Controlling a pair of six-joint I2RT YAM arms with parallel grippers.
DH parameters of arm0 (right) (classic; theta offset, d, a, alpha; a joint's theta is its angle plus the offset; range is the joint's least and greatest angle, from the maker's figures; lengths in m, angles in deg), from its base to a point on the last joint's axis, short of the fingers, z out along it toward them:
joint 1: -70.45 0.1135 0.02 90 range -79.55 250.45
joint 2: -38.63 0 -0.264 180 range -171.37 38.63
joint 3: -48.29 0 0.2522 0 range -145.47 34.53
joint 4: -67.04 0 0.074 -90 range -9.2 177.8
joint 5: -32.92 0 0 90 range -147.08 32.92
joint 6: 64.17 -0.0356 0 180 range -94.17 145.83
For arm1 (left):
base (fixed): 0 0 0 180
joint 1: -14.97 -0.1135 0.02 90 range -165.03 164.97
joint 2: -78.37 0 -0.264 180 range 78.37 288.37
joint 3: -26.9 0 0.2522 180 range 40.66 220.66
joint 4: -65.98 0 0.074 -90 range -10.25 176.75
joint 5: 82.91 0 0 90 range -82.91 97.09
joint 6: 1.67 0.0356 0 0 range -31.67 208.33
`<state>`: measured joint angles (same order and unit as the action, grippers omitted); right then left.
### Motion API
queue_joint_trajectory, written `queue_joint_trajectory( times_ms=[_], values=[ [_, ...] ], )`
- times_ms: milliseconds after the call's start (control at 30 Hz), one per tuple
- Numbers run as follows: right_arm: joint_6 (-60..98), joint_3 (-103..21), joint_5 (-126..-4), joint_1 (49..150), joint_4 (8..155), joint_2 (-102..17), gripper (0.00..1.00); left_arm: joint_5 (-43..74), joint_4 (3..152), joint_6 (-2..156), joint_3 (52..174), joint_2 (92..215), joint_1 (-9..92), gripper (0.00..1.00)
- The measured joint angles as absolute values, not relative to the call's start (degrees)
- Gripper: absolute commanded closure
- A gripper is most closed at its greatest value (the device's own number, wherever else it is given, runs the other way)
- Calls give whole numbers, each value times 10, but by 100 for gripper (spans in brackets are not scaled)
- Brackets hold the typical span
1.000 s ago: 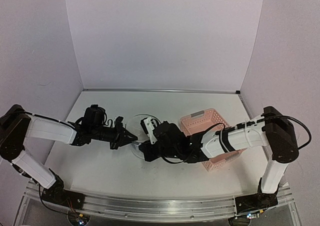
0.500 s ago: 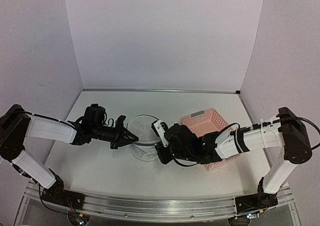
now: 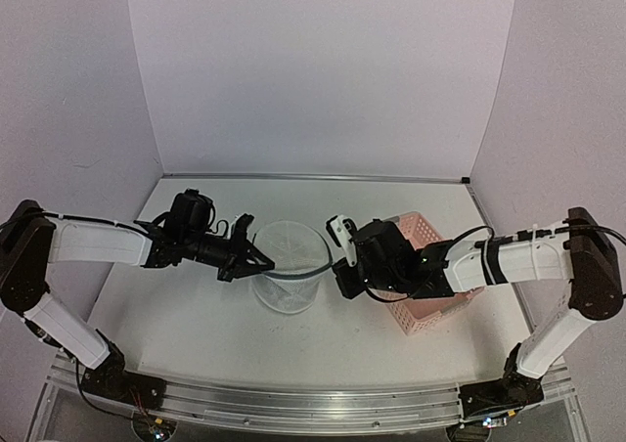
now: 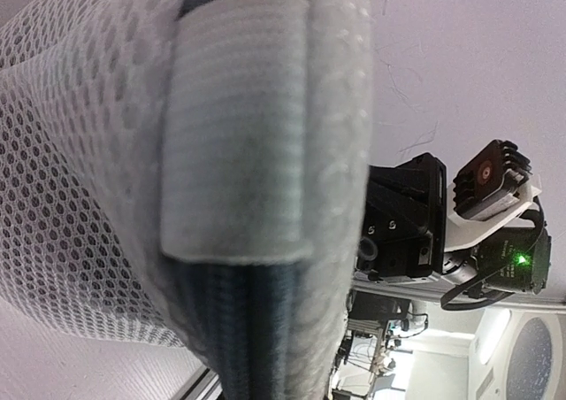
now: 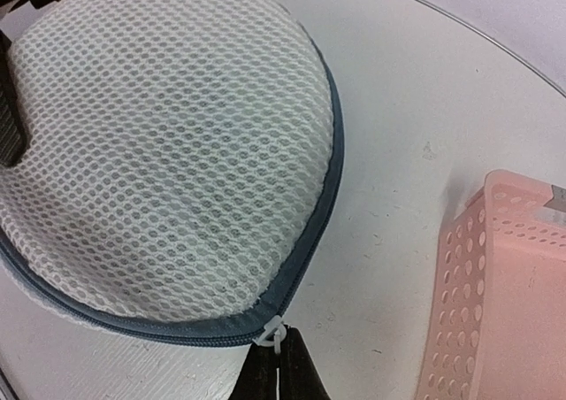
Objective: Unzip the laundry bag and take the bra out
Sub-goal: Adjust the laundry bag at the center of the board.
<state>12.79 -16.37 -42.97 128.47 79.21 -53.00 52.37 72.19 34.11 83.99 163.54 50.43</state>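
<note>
The laundry bag is a white mesh pouch with a dark zipper rim, standing between my two arms. My left gripper is shut on the bag's left edge, and in the left wrist view a white fabric tab over the dark zipper fills the frame and hides the fingers. My right gripper is shut on the small white zipper pull at the bag's right rim. The bra is hidden; only grey shading shows through the mesh.
A pink perforated basket stands right of the bag, under my right forearm, with its corner close to the right gripper. White walls enclose the back and both sides. The right arm's black wrist shows past the bag.
My right gripper has travelled right and away along the rim with the zipper pull. The bag now stands taller. My left gripper has risen slightly, still holding the edge.
</note>
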Motion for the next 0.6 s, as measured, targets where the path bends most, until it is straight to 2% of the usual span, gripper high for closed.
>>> queue_joint_trajectory(
  times_ms=[200, 367, 600],
  values=[
    [126, -127, -470, 1280, 773, -510, 100, 535, 804, 408, 900, 1667, 491, 99],
    [115, -107, -481, 1302, 749, -504, 100, 554, 845, 447, 925, 1706, 470, 83],
    [83, -105, -488, 1351, 743, -509, 100, 554, 874, 476, 972, 1743, 428, 73]
  ],
)
